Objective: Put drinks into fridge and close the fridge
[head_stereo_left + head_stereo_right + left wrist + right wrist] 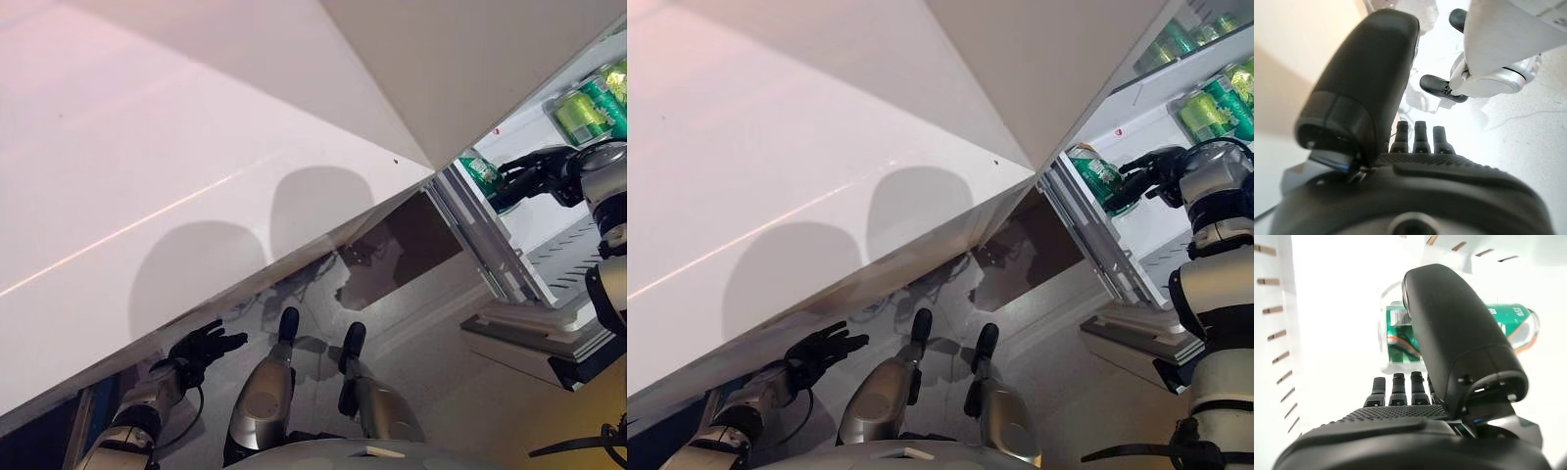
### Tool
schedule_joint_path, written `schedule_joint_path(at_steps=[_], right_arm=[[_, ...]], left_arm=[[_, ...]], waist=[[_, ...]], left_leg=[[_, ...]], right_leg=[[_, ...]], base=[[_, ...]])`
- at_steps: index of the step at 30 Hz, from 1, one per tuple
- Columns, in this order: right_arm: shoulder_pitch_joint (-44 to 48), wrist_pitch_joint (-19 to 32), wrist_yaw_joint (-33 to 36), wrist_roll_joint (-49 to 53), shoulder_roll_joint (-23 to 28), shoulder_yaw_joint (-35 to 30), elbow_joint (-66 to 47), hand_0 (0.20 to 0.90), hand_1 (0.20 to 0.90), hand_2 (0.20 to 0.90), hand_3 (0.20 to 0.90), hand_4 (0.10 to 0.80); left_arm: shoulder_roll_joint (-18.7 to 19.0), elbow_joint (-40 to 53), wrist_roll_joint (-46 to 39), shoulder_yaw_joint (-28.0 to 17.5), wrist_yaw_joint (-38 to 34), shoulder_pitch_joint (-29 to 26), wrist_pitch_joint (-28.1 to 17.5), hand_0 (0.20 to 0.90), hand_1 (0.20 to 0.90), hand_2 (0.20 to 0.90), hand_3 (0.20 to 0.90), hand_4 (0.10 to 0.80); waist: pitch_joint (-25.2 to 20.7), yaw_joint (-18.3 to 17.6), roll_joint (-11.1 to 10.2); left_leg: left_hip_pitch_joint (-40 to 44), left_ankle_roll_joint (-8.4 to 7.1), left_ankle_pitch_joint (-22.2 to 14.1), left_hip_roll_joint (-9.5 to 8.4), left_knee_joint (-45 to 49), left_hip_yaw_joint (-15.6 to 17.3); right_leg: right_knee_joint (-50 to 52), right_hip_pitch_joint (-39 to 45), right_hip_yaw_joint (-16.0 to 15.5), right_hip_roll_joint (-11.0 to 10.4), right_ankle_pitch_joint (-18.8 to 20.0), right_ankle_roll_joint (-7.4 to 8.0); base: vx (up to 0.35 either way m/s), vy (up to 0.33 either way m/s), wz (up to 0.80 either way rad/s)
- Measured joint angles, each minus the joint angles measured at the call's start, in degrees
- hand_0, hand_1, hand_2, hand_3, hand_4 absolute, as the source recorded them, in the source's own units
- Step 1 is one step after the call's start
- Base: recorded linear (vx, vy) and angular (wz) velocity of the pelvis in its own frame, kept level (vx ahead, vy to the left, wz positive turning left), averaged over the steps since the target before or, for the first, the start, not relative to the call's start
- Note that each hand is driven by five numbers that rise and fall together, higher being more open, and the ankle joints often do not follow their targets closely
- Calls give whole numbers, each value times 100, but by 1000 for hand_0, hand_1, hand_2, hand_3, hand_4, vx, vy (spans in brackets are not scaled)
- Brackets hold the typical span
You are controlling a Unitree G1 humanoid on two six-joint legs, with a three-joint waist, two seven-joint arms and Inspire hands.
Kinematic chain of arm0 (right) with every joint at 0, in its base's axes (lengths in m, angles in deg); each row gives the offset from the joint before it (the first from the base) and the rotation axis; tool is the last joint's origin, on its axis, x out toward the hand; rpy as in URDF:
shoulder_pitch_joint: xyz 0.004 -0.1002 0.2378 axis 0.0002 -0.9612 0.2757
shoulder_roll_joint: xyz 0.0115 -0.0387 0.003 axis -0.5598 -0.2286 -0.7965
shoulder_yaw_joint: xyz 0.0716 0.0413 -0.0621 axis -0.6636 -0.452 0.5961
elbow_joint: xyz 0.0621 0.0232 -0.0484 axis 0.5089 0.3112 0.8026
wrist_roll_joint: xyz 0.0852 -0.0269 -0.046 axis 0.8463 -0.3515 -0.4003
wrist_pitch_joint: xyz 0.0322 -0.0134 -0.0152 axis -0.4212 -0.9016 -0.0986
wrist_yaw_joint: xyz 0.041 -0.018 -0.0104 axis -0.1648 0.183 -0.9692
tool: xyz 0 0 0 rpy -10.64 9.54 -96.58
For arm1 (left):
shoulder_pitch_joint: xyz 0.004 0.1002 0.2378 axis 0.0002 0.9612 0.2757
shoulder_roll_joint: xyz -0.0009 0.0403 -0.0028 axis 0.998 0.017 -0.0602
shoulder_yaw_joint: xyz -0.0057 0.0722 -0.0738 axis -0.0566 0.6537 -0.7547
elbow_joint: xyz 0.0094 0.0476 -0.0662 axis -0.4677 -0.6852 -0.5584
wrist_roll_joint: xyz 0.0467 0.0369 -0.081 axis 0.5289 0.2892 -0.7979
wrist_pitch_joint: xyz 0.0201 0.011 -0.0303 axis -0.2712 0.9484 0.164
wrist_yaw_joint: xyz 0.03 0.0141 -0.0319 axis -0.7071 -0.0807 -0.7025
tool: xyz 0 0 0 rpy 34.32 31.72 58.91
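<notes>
My right hand (1156, 168) reaches into the open fridge and is spread open at a green can (1095, 168) just inside the fridge's front edge above a white shelf. In the right wrist view the thumb (1459, 342) lies across the can (1511, 320) before the white inner wall. More green cans (1210, 103) stand on a shelf behind the hand, and others (1176, 39) stand on the shelf above. My left hand (201, 348) hangs low beside the white countertop, with fingers spread and holding nothing.
A white countertop spans the left and middle of the eye views, close to my head. A white drawer or ledge (549, 343) juts out at the fridge's bottom right. Grey floor (441, 392) lies below.
</notes>
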Motion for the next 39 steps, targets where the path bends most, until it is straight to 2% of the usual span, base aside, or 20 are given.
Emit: schedule_joint_path(at_steps=[2, 5, 10, 11, 13, 16, 20, 25, 28, 34, 39], right_arm=[[-73, 52, 8, 220, 233, -194, -312, 900, 900, 900, 900, 800], [-236, 202, 90, 495, 412, -277, -882, 900, 900, 900, 900, 800], [-1070, 303, 749, 1065, 788, -886, -2306, 900, 900, 900, 900, 800], [-1163, 304, 824, 1119, 826, -930, -2475, 900, 900, 900, 900, 800], [-1683, 371, 1125, 1288, 888, -1423, -3107, 900, 900, 900, 900, 800], [-2390, 463, 1474, 1359, 965, -1954, -3757, 900, 900, 900, 900, 800], [-3386, 553, 2114, 1369, 1074, -2867, -4570, 900, 900, 900, 900, 800], [-4961, 651, 3150, 1433, 1069, -4096, -5885, 900, 900, 900, 900, 800], [-5806, 747, 3754, 1419, 801, -4667, -6256, 900, 900, 900, 900, 800], [-7059, 1298, 5114, 1282, -523, -5595, -6576, 900, 900, 900, 900, 800], [-7766, 1758, 5619, 1311, -1318, -6042, -6691, 900, 900, 900, 900, 800]], left_arm=[[27, 0, 100, -32, 64, 98, -12, 900, 900, 900, 900, 800], [117, -22, 291, -52, 96, 281, -19, 900, 900, 900, 900, 800], [140, -33, 300, -85, 104, 467, -23, 900, 900, 900, 900, 800], [140, -32, 301, -87, 105, 493, -23, 900, 900, 900, 900, 800], [114, -58, 308, -89, 136, 576, -30, 900, 900, 900, 900, 800], [2, -233, 418, -87, 220, 693, -51, 900, 900, 900, 900, 800], [-221, -286, 506, -86, 227, 881, -80, 900, 900, 900, 900, 800], [-566, -438, 512, -160, 220, 1115, -146, 900, 900, 900, 900, 800], [-702, -527, 530, -350, 228, 1200, -150, 900, 900, 900, 900, 800], [-840, -550, 931, -484, 220, 1346, -147, 900, 900, 900, 900, 800], [-1028, -645, 1086, -707, 213, 1455, -155, 900, 900, 900, 900, 800]], waist=[[-14, -60, -22], [-143, -244, -191], [-369, -541, -420], [-426, -569, -433], [-654, -727, -445], [-962, -893, -376], [-1241, -1175, -175], [-1529, -1509, 238], [-1575, -1603, 333], [-1489, -1748, 367], [-1192, -1926, 547]], left_leg=[[130, 2, 0, 3, -63, 43], [198, 5, 2, 8, -93, 148], [406, -3, -20, 22, -144, 299], [413, -4, -27, 14, -144, 329], [480, 0, -61, 14, -144, 446], [598, 11, -126, 22, -148, 540], [611, 42, -163, 10, -152, 595], [682, 55, -225, 11, -175, 723], [860, 31, -265, 46, -146, 802], [1099, 44, -519, 47, 200, 788], [1133, 77, -838, 27, 719, 794]], right_leg=[[0, 77, 41, 7, 0, 0], [-1, 86, 143, 20, 0, 0], [-2, 202, 294, 46, 0, 2], [-2, 196, 329, 49, 0, 2], [-2, 229, 398, 58, -1, 2], [-3, 284, 534, 62, -3, 5], [-4, 281, 626, 37, -21, 30], [-4, 296, 743, 45, -41, 62], [-2, 434, 822, 75, -76, 87], [1, 832, 817, 59, -156, 96], [657, 768, 840, -11, -530, 120]], base=[[41, 21, -13], [50, 16, -17], [59, 7, -15], [69, 46, -22], [77, 58, -20], [64, 48, -22], [31, 48, -12], [59, 9, -14], [113, -29, -14], [100, -36, 1], [54, -9, 1]])
